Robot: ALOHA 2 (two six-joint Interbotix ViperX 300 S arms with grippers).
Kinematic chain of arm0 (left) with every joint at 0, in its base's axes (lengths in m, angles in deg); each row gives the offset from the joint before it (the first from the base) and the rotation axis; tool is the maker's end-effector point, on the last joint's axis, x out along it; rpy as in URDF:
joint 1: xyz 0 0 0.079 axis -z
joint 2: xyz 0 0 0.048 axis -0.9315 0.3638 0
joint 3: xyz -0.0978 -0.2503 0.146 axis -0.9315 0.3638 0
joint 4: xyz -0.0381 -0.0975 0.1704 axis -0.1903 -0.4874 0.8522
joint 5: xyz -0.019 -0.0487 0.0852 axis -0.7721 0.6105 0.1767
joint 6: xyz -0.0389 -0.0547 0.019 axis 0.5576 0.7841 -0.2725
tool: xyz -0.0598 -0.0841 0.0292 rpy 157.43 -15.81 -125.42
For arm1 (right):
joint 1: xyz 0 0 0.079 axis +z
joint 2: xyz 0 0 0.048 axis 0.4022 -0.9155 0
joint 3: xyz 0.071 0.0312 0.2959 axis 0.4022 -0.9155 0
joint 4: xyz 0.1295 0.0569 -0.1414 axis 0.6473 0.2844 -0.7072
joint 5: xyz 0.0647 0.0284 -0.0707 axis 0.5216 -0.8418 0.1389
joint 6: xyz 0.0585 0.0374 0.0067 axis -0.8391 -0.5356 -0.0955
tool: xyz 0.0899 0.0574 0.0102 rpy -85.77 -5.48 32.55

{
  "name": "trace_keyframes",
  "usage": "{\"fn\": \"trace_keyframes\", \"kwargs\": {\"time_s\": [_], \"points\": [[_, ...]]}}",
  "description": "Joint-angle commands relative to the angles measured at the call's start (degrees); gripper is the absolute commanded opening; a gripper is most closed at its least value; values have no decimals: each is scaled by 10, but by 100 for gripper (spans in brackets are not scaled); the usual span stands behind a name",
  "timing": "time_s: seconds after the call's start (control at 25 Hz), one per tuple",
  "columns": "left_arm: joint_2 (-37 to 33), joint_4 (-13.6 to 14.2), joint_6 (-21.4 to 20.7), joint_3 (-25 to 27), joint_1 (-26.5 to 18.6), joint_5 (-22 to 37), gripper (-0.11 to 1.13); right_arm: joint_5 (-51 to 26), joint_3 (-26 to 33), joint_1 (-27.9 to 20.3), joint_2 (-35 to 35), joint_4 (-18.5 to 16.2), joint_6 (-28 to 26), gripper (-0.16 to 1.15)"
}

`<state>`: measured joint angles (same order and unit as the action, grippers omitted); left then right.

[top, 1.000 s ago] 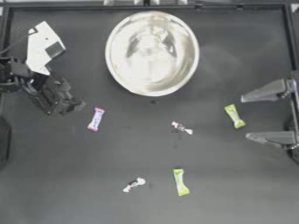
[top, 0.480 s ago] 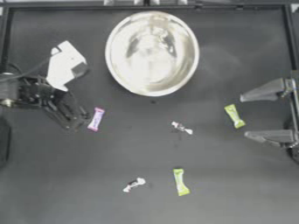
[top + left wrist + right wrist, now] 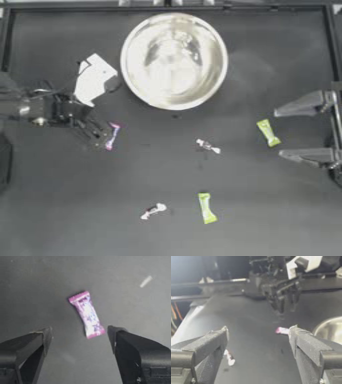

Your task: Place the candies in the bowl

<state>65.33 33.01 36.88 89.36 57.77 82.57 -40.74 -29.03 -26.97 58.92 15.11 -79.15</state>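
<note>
With its jaws spread, the left gripper (image 3: 100,134) hangs over the pink-purple candy (image 3: 112,136) lying below-left of the bowl (image 3: 174,61), so descent and closing come next, while the right gripper (image 3: 288,132) waits open at the right edge

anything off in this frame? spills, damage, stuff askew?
Nothing stands out. The bowl sits upright and holds no candy; five candies lie scattered on the table, wrappers intact as far as visible. Left end effector is open over the pink-purple candy; right end effector is parked, open.
</note>
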Motion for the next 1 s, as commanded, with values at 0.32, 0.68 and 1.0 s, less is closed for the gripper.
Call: {"fn": "trace_keyframes", "kwargs": {"time_s": [0.32, 0.68, 1.0], "points": [[62, 8, 25, -39, 16, -11, 98, 2, 0, 0, -1, 2, 1, 100], [90, 46, 54, -48, 17, 4, 98, 4, -1, -1, -1, 2, 1, 100], [105, 66, 69, -53, 17, 13, 98, 6, -3, 0, -1, 2, 1, 100]]}}
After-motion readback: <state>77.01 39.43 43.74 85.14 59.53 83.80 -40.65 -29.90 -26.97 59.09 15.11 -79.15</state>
